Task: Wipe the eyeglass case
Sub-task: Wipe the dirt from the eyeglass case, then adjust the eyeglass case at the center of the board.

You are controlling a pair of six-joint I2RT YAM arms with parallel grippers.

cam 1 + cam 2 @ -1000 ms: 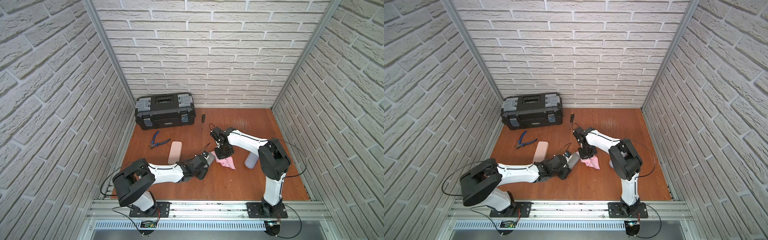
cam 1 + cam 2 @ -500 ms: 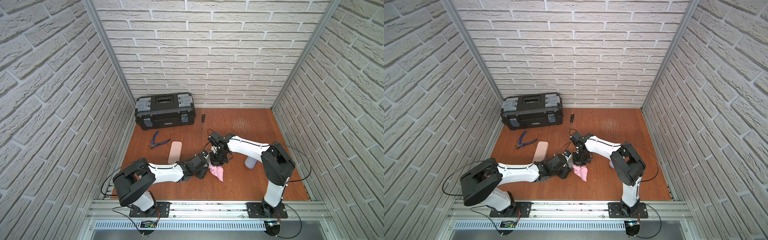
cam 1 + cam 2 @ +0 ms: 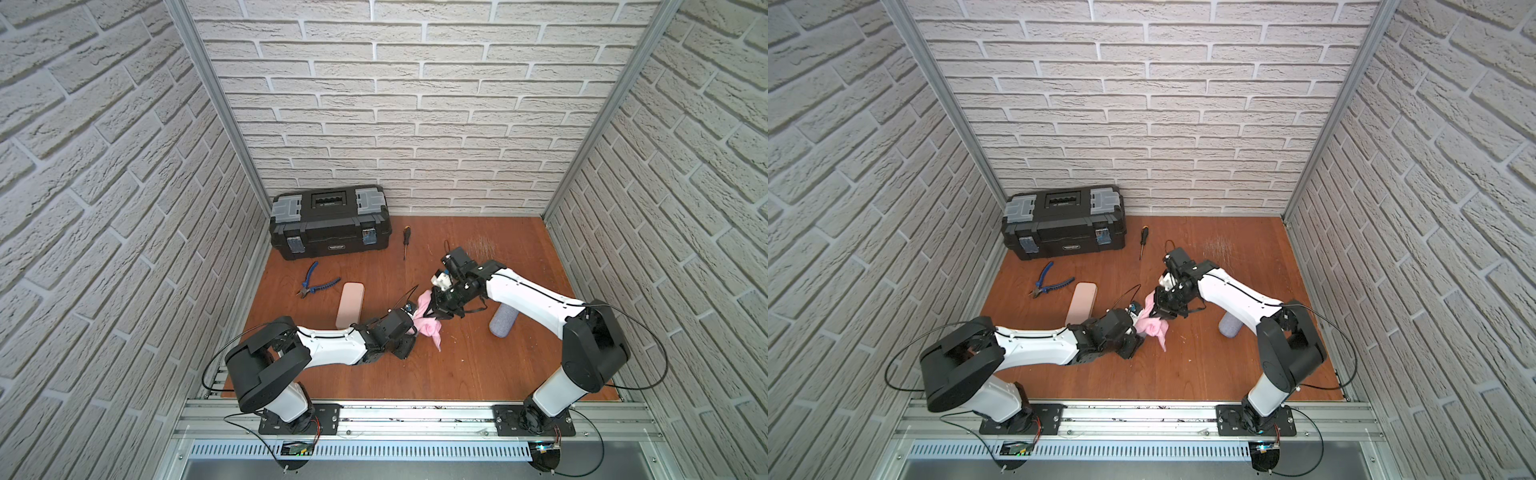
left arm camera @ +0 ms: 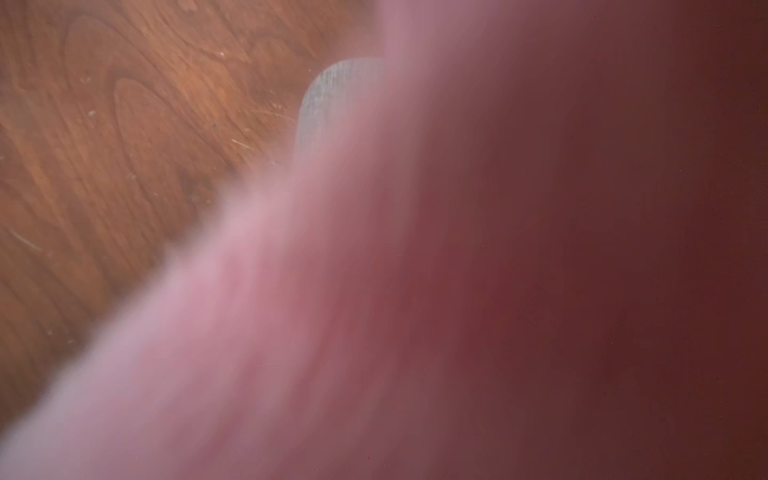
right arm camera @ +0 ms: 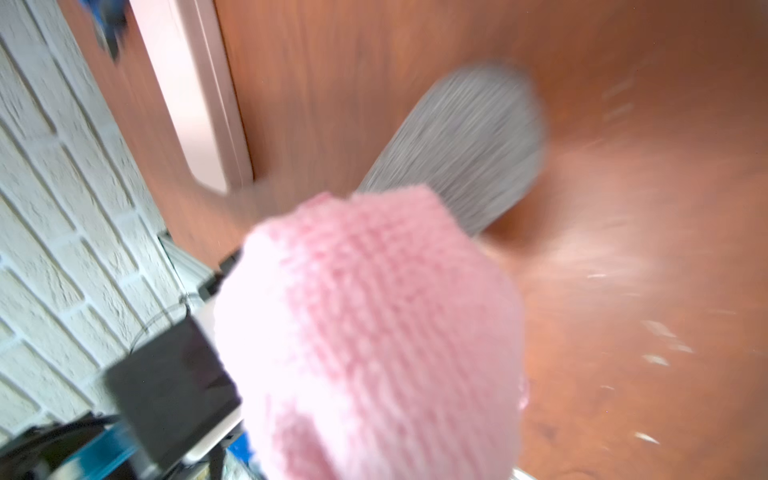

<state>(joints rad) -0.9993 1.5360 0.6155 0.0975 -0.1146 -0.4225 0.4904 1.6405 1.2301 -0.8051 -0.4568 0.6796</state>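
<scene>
The eyeglass case (image 5: 461, 145) is a grey fabric oblong held in my left gripper (image 3: 409, 336). Its rounded end (image 4: 332, 104) sticks out past the pink knitted cloth (image 3: 428, 324) draped over it. In both top views the cloth hides the case and the left fingertips. My right gripper (image 3: 434, 311) points down from behind and is shut on the top of the cloth (image 3: 1152, 322). The cloth (image 5: 374, 332) takes up the lower middle of the right wrist view and hides the right fingers. In the left wrist view the cloth (image 4: 457, 291) is a blur.
A black toolbox (image 3: 330, 222) stands at the back left, with a screwdriver (image 3: 406, 241) and blue pliers (image 3: 318, 284) nearby. A beige oblong box (image 3: 350, 303) lies just behind my left forearm. A grey rounded roll (image 3: 503, 322) lies under my right forearm. Brick walls close three sides.
My right gripper has swept the cloth leftward from beside the case onto it and over the left gripper's tip. The left arm has stayed still.
</scene>
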